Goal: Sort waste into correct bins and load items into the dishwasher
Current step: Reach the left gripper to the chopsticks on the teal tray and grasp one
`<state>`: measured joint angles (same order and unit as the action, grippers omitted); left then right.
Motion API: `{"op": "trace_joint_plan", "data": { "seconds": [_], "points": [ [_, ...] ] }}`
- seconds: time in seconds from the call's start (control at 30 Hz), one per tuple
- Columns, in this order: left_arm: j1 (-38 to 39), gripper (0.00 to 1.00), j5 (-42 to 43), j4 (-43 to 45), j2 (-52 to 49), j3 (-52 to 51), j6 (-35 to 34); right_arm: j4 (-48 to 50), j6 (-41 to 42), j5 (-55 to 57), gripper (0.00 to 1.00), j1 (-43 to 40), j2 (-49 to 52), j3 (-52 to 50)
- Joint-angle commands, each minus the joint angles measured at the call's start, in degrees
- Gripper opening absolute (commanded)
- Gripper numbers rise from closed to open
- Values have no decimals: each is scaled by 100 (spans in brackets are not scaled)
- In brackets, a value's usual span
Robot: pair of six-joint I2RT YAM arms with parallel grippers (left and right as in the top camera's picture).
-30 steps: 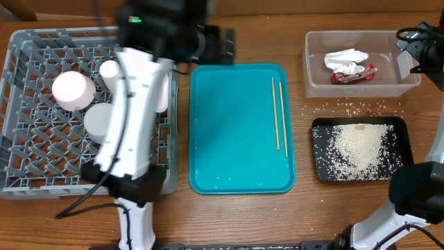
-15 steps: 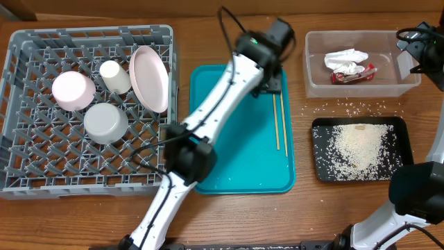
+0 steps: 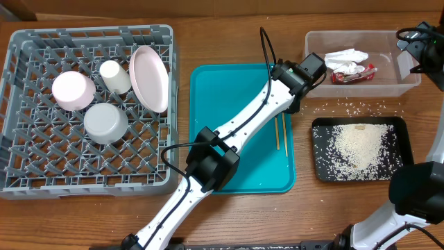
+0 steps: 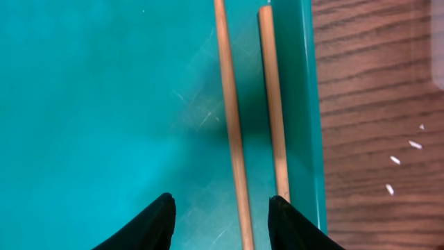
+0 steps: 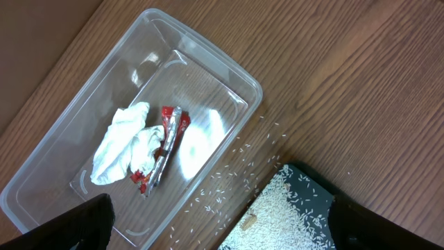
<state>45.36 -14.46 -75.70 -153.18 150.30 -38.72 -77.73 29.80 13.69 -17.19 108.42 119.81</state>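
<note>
Only furniture in view is a brown wood table with clear grain and a matte top, same surface in both wrist views. Lighting is even and from above, shadows short and soft. Past the far edge: a pale strip and a tan patch top-left, can't tell what either is.

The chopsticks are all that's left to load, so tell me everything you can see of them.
The chopsticks are two thin, straight sticks of pale wood. They lie flat on the teal tray, side by side, nearly parallel with a narrow gap, close to its raised edge nearer the bins. From overhead the left arm hides their far ends. The left fingers hang partly open over them: one stick runs between the tips, the other passes under one tip. Contact cannot be told.
</note>
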Motion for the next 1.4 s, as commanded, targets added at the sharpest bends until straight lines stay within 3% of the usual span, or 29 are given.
{"op": "trace_joint_plan", "data": {
  "seconds": [0.0,0.43,0.57,0.67,1.0,1.37],
  "points": [
    [-28,45,-282,13,-236,20,-337,7,17,-7,100,2,-35,20],
    [-37,40,173,278,-623,20,-417,7,17,-7,100,2,-35,20],
    [-35,25,205,258,-623,20,-415,7,17,-7,100,2,-35,20],
    [-35,4,203,219,-623,20,-409,7,17,-7,100,2,-35,20],
    [-398,4,203,-632,-385,457,-282,7,17,-7,100,2,-35,20],
    [-1375,4,221,-1869,1102,1799,1270,7,17,-7,100,2,-35,20]
  ]
}}
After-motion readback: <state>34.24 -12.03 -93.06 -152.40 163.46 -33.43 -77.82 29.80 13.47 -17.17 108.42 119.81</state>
